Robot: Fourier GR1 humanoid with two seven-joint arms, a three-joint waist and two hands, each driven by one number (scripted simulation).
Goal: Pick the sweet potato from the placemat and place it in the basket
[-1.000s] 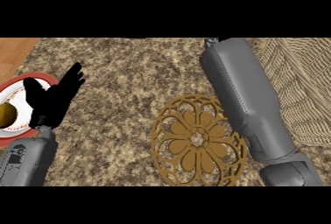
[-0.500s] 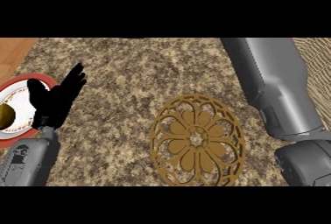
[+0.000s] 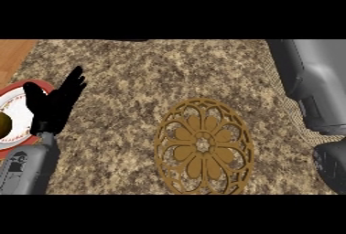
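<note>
Golden placemat (image 3: 204, 146) mid-counter, left hand (image 3: 54, 107) fingers straight near left edge, right hand unseen

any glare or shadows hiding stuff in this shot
Head view: even light, no glare; no strong shadows on the counter. The left robot hand is a black shape with little detail. The right forearm blocks the right edge; its hand is out of view.

The placemat (image 3: 203, 147) lies on the counter (image 3: 148, 73), near the middle and toward the near edge. At the far left lies a plate (image 3: 20, 103), with the left hand (image 3: 55, 104) just beside it. The right forearm (image 3: 312, 82) stands at the right edge.
</note>
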